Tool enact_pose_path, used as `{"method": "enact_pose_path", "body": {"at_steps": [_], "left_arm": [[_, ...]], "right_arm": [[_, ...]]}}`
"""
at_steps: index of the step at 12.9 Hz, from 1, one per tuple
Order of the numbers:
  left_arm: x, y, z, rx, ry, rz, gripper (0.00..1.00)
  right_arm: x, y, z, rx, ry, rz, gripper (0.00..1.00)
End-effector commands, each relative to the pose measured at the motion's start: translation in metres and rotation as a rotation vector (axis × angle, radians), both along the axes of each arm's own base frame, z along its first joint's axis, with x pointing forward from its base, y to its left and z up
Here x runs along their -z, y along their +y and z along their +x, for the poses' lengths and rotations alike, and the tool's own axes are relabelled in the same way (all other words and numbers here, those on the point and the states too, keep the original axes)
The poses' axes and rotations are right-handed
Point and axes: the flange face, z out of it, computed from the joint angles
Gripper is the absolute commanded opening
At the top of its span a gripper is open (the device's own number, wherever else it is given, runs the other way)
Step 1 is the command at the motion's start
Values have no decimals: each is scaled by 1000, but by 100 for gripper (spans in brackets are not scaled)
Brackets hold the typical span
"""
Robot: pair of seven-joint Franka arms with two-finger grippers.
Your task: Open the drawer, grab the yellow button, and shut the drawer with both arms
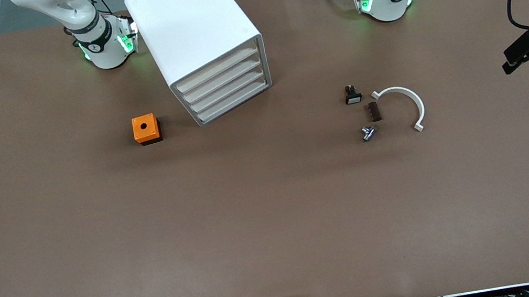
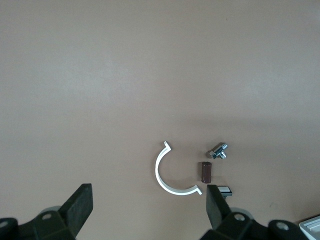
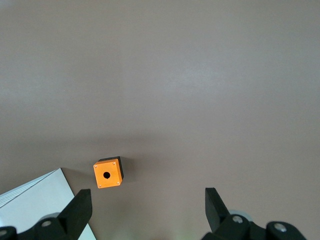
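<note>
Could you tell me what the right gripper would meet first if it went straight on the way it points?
Probably only bare table: the open right gripper points down, with the orange box slightly aside.

light: even, soft overhead | shadows: faint, beside cabinet [image 1: 205, 41] | glare: none | focus: sharp

The brown table [image 1: 276, 221] carries a white drawer cabinet [image 1: 206, 46], an orange box [image 1: 146, 129] — and small parts [image 1: 370, 113].
</note>
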Motion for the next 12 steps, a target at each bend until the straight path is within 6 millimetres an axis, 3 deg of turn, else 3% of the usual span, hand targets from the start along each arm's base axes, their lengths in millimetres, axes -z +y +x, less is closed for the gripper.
{"method": "enact_pose_path", "body": {"at_steps": [1,8,12], "left_arm": [[-2,0,3,1,-9,20,100],[6,12,0,-5,46,12,100],[42,18,16,-17,107,6,100]], "right_arm": [[-3,-2,-6,6,-10,13,100],[-2,-4,-5,3,-7,13,100],[-4,-4,-6,1,-6,13,100]]}}
